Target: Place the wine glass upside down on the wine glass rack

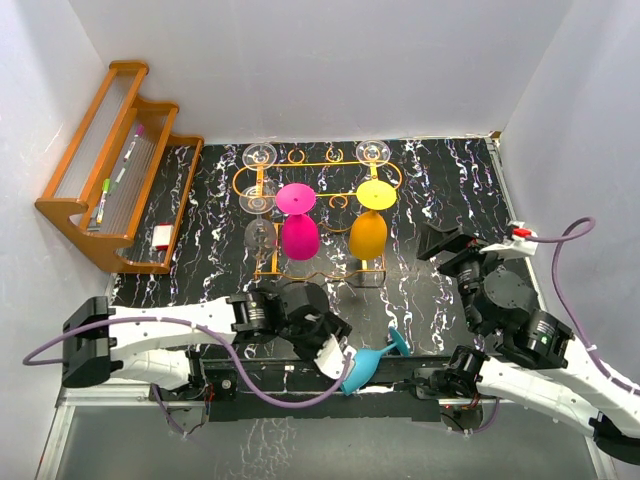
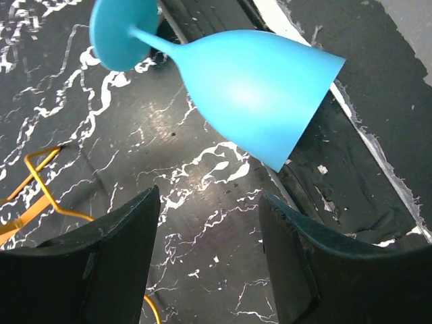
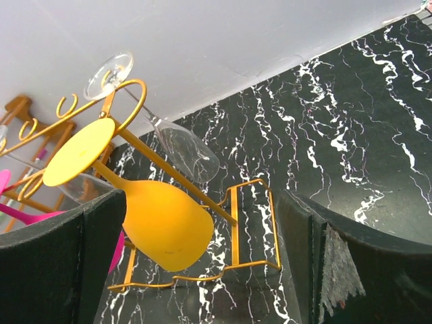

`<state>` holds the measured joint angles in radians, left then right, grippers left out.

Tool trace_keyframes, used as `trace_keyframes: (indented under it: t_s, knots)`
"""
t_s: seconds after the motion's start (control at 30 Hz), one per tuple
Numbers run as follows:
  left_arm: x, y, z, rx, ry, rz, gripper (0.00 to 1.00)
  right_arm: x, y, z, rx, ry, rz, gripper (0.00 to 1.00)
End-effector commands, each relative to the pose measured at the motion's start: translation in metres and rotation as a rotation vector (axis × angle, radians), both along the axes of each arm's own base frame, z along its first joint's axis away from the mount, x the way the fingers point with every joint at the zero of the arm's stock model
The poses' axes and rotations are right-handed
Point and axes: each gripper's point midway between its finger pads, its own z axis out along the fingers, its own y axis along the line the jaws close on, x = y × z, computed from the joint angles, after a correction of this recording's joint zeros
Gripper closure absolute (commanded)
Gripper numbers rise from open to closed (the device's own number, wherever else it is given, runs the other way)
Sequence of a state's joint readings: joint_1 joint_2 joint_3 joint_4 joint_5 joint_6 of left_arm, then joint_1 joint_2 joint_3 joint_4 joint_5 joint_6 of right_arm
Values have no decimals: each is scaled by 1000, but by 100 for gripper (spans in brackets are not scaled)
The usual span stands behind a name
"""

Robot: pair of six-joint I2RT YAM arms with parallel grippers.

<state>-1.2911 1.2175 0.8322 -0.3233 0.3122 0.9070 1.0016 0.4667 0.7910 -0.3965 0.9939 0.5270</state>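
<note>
From above, I see the blue wine glass (image 1: 372,364) lying on its side on the surface (image 1: 450,180), well apart from the rack (image 1: 320,163) on its near side, my left pincer (image 1: 345,365) there too.

Left wrist: that pincer (image 2: 208,202) stands partly open, gripping nothing, with the glass (image 2: 260,94) outside it.

Right wrist: my right pincer (image 3: 199,202) is spread wide and empty, facing the rack (image 3: 233,223).

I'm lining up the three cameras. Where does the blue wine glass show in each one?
Top view: blue wine glass at bottom centre.
Left wrist: the glass fills the upper middle.
Right wrist: not in it.
Shared landmark: the orange wire rack.
</note>
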Motion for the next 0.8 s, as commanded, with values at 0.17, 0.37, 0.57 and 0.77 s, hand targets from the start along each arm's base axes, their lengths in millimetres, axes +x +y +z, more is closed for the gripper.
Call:
trace_keyframes:
  t_s: [0.17, 0.37, 0.57, 0.77]
  knots:
    - [-19, -23, 5, 110, 22, -119, 41, -24, -29, 47, 191, -133, 41, 1]
    - [-28, -12, 17, 131, 37, -138, 37, -31, -26, 46, 195, -131, 97, 1]
    - [-7, 7, 37, 91, -145, -137, 18, -34, -20, 51, 190, -122, 144, 1]
    - [-16, 24, 30, 88, -278, -240, 15, -39, -20, 68, 195, -153, 178, 1]
